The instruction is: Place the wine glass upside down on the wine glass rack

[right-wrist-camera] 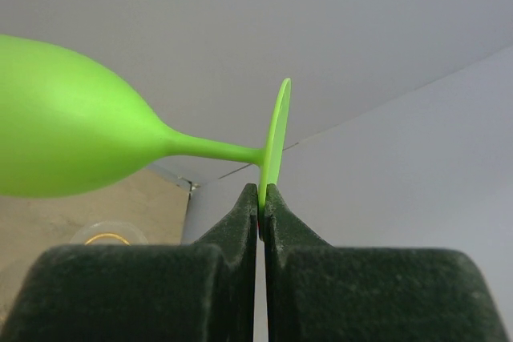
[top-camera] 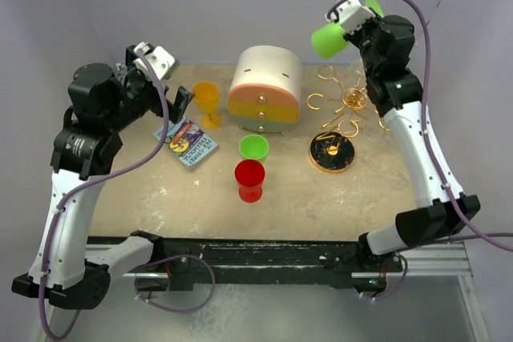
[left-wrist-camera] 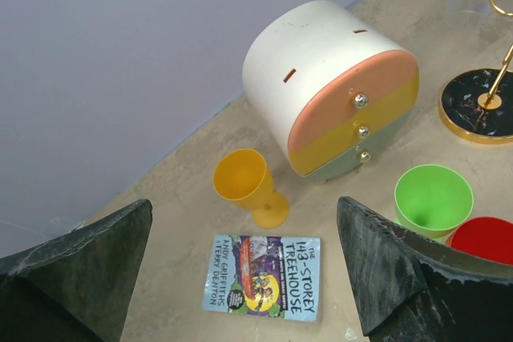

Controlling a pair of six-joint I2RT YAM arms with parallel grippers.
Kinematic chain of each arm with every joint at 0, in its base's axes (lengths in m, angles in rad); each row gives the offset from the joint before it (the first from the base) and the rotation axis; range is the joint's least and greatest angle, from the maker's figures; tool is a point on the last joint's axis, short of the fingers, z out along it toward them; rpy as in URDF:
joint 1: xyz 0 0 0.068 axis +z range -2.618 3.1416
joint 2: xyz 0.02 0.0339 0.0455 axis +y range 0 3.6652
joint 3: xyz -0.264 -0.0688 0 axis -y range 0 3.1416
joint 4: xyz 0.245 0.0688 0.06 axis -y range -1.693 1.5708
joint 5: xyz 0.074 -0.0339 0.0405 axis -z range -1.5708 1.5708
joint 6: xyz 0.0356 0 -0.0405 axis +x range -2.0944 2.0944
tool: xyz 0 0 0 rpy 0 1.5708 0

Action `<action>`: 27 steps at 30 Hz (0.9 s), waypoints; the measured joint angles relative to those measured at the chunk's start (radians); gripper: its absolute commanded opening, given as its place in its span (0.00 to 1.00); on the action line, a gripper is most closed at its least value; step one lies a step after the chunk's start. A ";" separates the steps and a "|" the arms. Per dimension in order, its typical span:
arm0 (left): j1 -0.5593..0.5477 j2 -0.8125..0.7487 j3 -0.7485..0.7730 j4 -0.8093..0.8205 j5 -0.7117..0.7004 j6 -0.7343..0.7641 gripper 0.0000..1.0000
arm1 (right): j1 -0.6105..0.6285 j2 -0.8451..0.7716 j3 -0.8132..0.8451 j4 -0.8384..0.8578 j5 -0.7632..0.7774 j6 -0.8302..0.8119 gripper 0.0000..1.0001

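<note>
My right gripper (right-wrist-camera: 262, 198) is shut on the foot disc of a green wine glass (right-wrist-camera: 64, 138) and holds it sideways, high in the air at the back right; the glass also shows in the top view (top-camera: 329, 39), bowl pointing left, above and behind the rack. The gold wire wine glass rack (top-camera: 346, 102) stands on its round black-and-gold base (top-camera: 332, 152) right of centre; its base shows in the left wrist view (left-wrist-camera: 478, 106). My left gripper (left-wrist-camera: 244, 278) is open and empty above a book (left-wrist-camera: 264, 276).
A round drawer box (top-camera: 264, 90) with orange and yellow bands stands at the back centre. A yellow glass (top-camera: 208, 102) stands left of it. A second green glass (top-camera: 253, 147) and a red glass (top-camera: 250, 179) stand upright mid-table.
</note>
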 measured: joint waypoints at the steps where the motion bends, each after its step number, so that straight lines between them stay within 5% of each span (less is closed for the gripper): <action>1: 0.006 -0.003 0.000 0.000 0.005 0.000 0.99 | 0.000 0.013 0.000 0.006 0.003 -0.021 0.00; 27: 0.050 -0.045 -0.024 0.006 0.080 -0.010 0.99 | 0.000 0.068 -0.101 -0.108 -0.198 -0.459 0.00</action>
